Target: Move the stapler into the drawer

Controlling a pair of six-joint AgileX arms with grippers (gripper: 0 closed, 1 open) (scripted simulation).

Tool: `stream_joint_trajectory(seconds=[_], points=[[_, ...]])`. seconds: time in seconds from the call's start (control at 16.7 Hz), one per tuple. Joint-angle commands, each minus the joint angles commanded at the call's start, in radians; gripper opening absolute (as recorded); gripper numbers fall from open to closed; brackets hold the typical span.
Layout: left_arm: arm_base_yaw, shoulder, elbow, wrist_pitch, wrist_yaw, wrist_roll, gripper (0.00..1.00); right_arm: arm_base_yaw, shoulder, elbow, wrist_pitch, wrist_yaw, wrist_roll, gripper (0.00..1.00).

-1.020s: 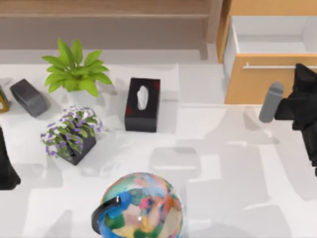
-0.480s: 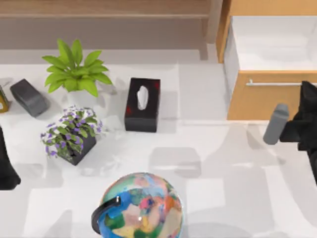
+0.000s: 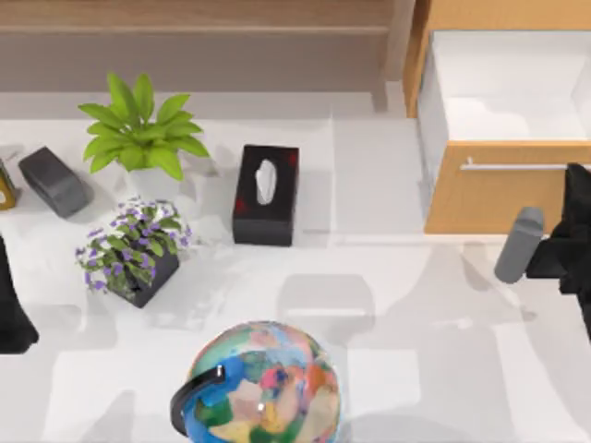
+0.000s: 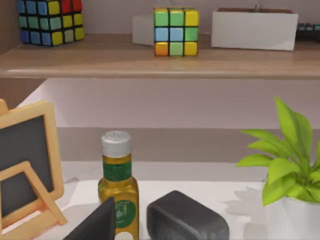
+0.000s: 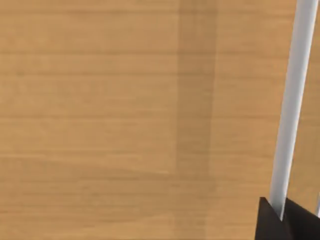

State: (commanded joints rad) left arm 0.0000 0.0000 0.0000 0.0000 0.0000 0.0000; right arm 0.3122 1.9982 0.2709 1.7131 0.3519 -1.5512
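The parked left arm sits at the desk's left edge. I cannot tell whether its left end effector is spread or pressed together. Its wrist view looks past an orange-framed little chalkboard easel and a yellow oil bottle with a green label and silver cap. Just beside the bottle lies the dark grey, round-cornered stapler. Behind them a wooden shelf carries two colourful puzzle cubes and a white box.

From above, the stapler lies flat on the white desk near its left side, well apart from the drawer. To its right stands a bright green leafy plant, and nearer the front a purple-flowered plant in a dark pot. A multicoloured globe on a black arc sits at the front edge. Beyond the globe a black tissue box with red marks stands with a white tissue poking out.

At the right, the wide drawer with a light orange-brown wood front is pulled out, its white inside open to view and holding nothing. The right end effector is at the drawer front, pinching the thin silver bar handle. In the right wrist view, the handle runs down the wood grain into the dark fingertips.
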Motion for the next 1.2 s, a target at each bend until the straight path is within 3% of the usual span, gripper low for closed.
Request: stream_joint_trajectory(seconds=[0.72,1.2], points=[[0.0,0.0,0.0,0.0,0.0,0.0,1.0,0.0,0.0,0.0,0.0,0.0,0.0,0.98],[0.0,0.0,0.0,0.0,0.0,0.0,1.0,0.0,0.0,0.0,0.0,0.0,0.0,1.0]])
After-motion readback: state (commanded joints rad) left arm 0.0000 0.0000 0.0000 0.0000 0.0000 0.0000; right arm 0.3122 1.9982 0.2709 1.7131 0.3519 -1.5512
